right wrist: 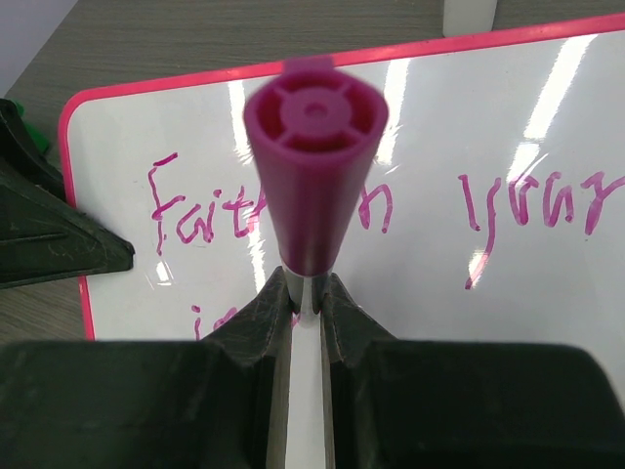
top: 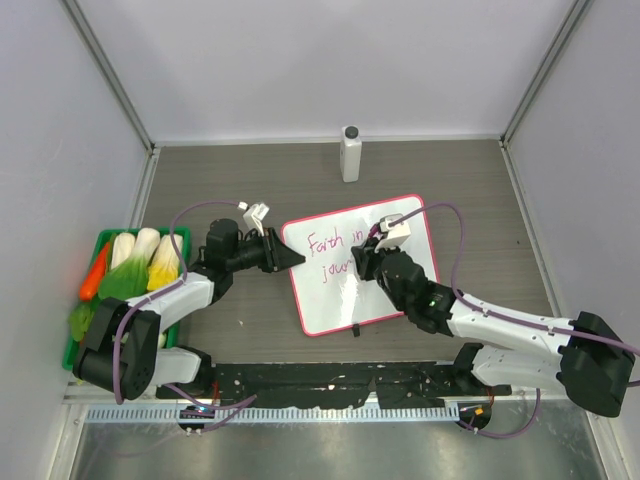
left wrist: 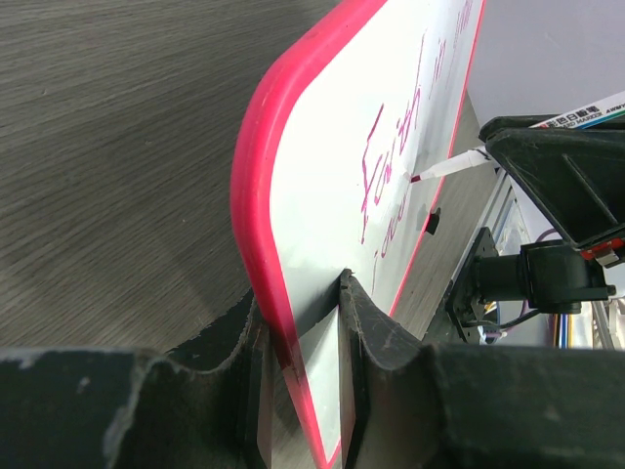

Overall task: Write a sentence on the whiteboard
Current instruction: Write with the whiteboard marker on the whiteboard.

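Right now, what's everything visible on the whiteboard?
The whiteboard is a glossy white rectangle with rounded corners and a thin pink-red frame, tilted, with its left edge held up off the table. Pink handwriting reads "Faith in your", with a second line begun. The left gripper clamps its left edge; the right gripper holds a marker with its tip at the surface.

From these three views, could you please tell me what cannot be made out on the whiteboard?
Second line of the sentence: top external, right gripper covers its end; right wrist, the marker and fingers hide most.
Whiteboard right side: right wrist, cut off by the picture edge.
White bottle: top external, too small to identify.
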`<state>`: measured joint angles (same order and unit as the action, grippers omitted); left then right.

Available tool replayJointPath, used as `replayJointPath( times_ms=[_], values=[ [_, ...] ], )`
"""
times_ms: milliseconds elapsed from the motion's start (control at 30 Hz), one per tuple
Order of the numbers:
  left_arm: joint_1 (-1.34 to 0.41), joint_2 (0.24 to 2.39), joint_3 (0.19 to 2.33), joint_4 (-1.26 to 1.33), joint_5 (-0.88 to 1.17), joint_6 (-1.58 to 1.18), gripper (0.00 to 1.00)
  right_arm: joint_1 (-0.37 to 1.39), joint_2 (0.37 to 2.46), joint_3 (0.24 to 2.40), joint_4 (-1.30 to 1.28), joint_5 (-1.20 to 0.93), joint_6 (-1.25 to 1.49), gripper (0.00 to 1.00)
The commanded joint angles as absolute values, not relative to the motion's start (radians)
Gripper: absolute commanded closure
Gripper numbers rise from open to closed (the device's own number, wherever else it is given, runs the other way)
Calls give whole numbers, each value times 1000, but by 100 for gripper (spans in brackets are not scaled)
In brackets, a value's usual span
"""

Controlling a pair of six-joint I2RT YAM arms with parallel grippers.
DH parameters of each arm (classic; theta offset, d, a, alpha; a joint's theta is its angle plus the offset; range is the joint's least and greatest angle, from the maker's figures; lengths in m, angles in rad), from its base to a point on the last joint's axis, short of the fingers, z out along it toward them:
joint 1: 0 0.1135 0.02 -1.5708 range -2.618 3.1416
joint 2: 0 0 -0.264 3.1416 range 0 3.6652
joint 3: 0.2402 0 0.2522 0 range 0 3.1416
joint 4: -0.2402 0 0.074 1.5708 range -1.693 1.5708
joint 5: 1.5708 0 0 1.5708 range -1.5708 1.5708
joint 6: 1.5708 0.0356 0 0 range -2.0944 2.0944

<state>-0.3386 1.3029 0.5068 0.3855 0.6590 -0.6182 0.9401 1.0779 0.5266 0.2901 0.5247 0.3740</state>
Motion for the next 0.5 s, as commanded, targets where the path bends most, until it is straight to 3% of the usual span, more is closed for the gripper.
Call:
replayJointPath(
  times_ms=[0,467],
  values=[
    [-334,1335,499,314,408,-433,100,936,1058,534,304,529,385,99],
    [-336,1331,497,318,410,-433,100,933,874,549,239,512,388,99]
  ],
)
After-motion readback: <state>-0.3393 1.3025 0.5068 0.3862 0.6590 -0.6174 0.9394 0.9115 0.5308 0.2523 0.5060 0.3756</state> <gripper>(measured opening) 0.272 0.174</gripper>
